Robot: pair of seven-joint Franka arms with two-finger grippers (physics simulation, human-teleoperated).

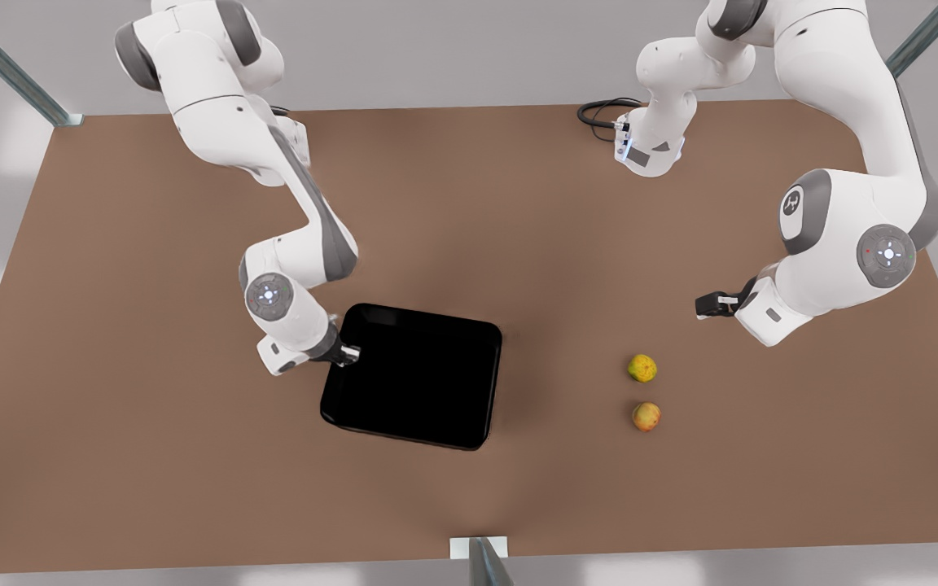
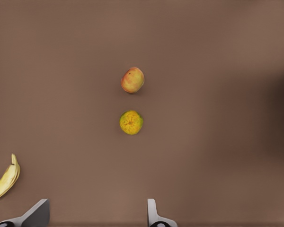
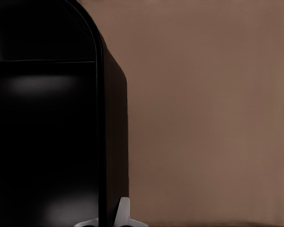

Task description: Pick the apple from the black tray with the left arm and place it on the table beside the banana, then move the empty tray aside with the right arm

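Black tray (image 1: 412, 376) empty; right tool (image 1: 347, 355) clamps its rim; left tool (image 2: 97, 215) open.

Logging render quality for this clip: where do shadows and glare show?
Front view: a soft dark shadow on the table to the right of the black tray, which renders featureless black. Right wrist view: faint pale sheen patches on the tray. Left wrist view: even light, shadow at one edge.

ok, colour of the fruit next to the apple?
Yellow-green fruit, mottled; clearest in the left wrist view, beside the apple.
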